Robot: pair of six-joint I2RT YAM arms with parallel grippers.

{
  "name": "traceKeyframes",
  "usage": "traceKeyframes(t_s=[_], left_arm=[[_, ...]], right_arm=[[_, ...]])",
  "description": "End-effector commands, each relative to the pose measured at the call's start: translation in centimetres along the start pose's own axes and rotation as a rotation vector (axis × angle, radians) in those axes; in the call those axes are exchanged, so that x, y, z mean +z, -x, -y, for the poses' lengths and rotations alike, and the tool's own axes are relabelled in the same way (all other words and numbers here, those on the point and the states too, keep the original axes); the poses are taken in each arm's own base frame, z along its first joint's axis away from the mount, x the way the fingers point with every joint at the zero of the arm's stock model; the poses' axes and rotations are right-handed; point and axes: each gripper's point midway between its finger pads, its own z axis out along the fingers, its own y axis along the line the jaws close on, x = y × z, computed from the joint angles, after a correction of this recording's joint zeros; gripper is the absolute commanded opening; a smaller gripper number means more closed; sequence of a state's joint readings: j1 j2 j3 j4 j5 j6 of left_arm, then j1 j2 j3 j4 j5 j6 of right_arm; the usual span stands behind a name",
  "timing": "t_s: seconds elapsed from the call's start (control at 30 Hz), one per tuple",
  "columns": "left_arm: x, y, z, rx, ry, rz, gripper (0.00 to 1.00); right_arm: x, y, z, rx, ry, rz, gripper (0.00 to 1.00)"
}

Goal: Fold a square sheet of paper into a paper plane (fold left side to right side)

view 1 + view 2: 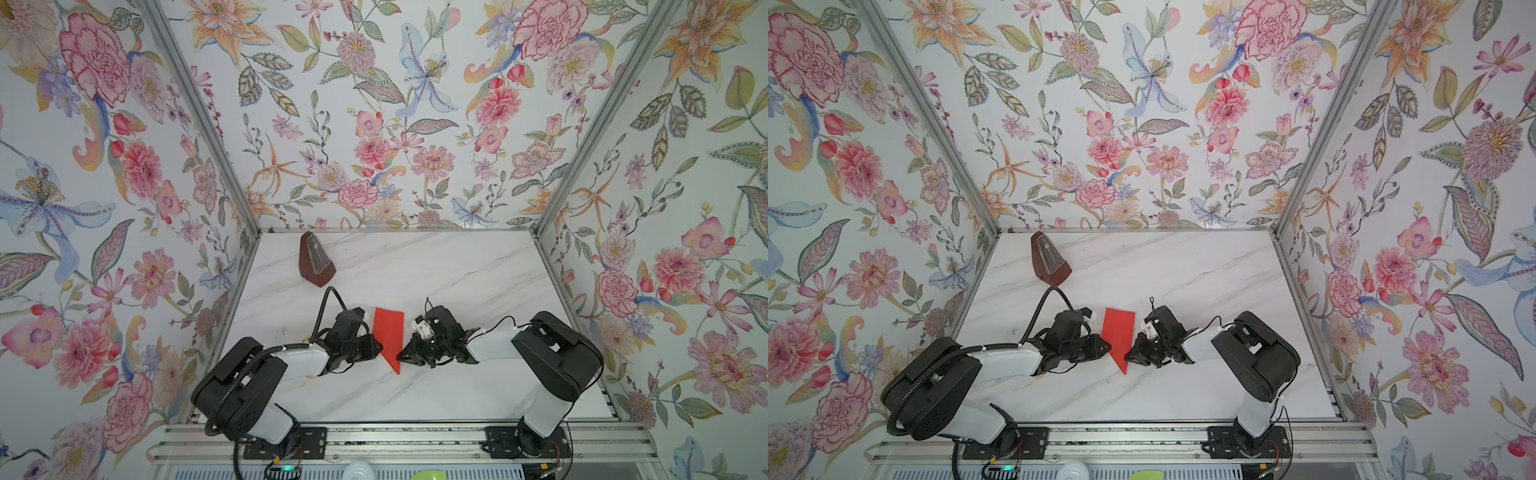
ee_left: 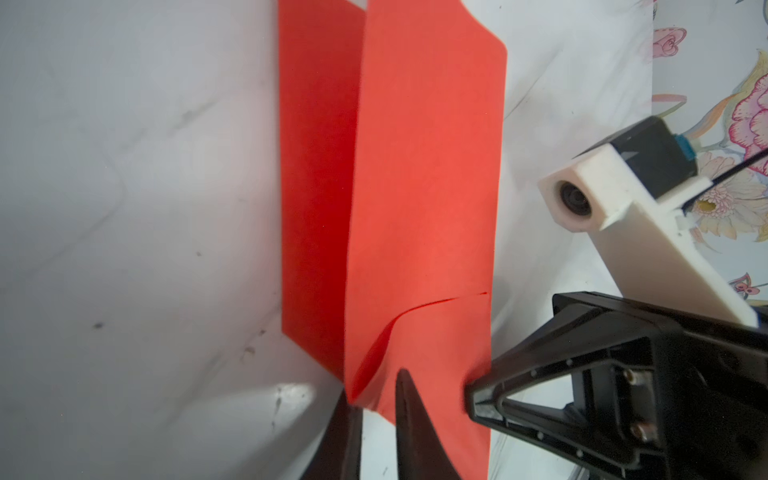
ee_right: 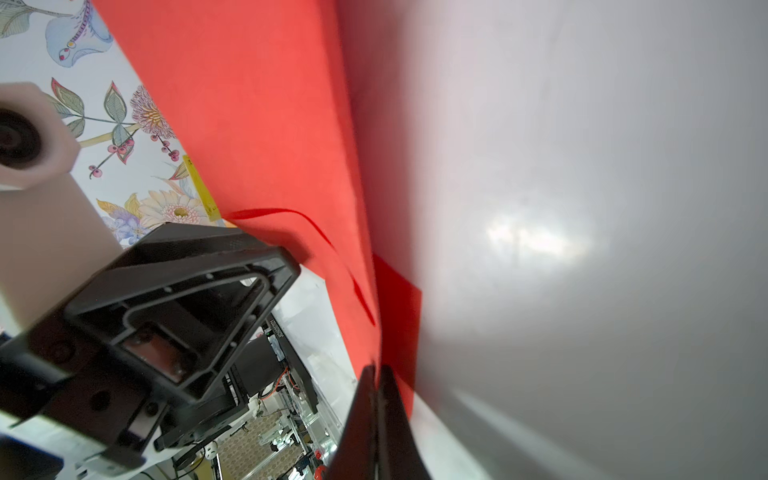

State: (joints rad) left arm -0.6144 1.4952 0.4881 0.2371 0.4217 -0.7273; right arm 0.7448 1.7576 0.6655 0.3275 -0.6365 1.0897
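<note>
The right gripper looms in its wrist view, fingers pressed together on the edge of the red paper. The paper lies in the middle of the table, folded to a narrow pointed strip. The left gripper stands slightly parted around the crease. The paper looks light, limp and easily torn, so an edge near the point seems the safest hold.
</note>
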Motion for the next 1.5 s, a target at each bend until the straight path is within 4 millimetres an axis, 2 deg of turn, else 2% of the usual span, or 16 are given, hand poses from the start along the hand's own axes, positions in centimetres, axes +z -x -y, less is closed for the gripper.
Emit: traceKeyframes(t_s=[0.0,0.4,0.6,0.77,0.9,0.97,1.03,1.1,1.27,1.37,1.47], left_arm=[[-0.5,0.9,0.1,0.025,0.025,0.015,0.17],[-0.9,1.8,1.0,0.052,0.023,0.026,0.0],[-1.8,2.3,1.3,0.074,0.045,0.035,0.0],[-1.5,2.0,1.1,0.078,0.043,0.025,0.15],[-0.9,1.8,0.9,0.06,0.029,0.019,0.21],[-0.7,1.7,0.6,0.049,0.038,0.019,0.28],[-0.7,1.8,0.4,0.043,0.042,0.025,0.29],[-0.6,1.8,0.4,0.037,0.036,0.029,0.25],[-0.8,1.8,0.2,0.037,0.044,0.026,0.06],[-1.6,2.2,0.4,0.049,0.063,0.036,0.01],[-2.6,2.5,0.6,0.065,0.086,0.043,0.0]], right_arm=[[0.1,-0.5,0.5,-0.005,-0.008,-0.008,0.0],[0.2,-0.5,1.2,-0.021,-0.049,-0.019,0.0],[0.7,-0.7,1.5,-0.035,-0.055,-0.045,0.0],[0.9,-0.8,1.3,-0.04,-0.048,-0.052,0.0],[0.8,-0.8,1.1,-0.047,-0.042,-0.052,0.0],[0.8,-0.8,1.1,-0.043,-0.043,-0.052,0.0],[0.9,-0.9,1.1,-0.044,-0.044,-0.054,0.0],[0.8,-0.9,1.2,-0.044,-0.044,-0.053,0.0],[1.0,-0.9,1.2,-0.05,-0.049,-0.059,0.0],[1.1,-0.8,1.3,-0.069,-0.068,-0.069,0.0],[1.2,-0.8,1.3,-0.084,-0.076,-0.079,0.0]])
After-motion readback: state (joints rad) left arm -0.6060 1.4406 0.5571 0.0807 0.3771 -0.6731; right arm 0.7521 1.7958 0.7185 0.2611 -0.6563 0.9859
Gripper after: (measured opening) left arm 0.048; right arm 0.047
